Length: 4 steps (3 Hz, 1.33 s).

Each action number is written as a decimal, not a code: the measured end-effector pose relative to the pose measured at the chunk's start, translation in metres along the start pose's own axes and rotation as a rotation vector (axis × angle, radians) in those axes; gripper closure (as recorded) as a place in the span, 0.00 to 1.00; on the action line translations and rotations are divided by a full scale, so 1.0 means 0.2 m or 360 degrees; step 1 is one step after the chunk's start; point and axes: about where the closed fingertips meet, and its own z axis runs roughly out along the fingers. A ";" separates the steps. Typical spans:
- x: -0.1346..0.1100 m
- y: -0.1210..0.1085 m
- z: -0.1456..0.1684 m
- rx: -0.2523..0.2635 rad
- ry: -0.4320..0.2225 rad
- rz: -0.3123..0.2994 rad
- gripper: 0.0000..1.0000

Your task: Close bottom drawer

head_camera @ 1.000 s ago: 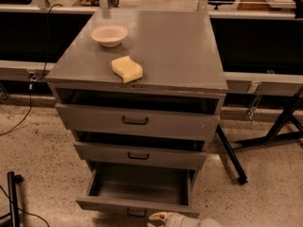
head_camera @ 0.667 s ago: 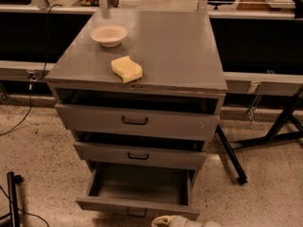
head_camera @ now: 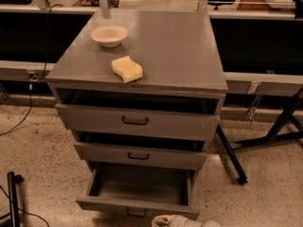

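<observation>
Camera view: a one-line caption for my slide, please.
Bottom drawer open, gripper low near its front; bowl and sponge on cabinet top.

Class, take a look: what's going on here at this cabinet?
A robot's claw sits at the picture's lower edge, just in front of the bottom drawer, which is pulled well out and not yet closed. The top drawer and middle drawer stand slightly ajar. A bowl and a yellow sponge rest on the cabinet top.
</observation>
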 end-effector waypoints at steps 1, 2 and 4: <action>0.07 -0.06 0.03 0.0033 -0.0005 -0.0001 1.00; 0.19 -0.13 0.08 0.0090 -0.0031 -0.0016 1.00; 0.43 -0.20 0.18 0.0128 -0.0064 -0.0034 1.00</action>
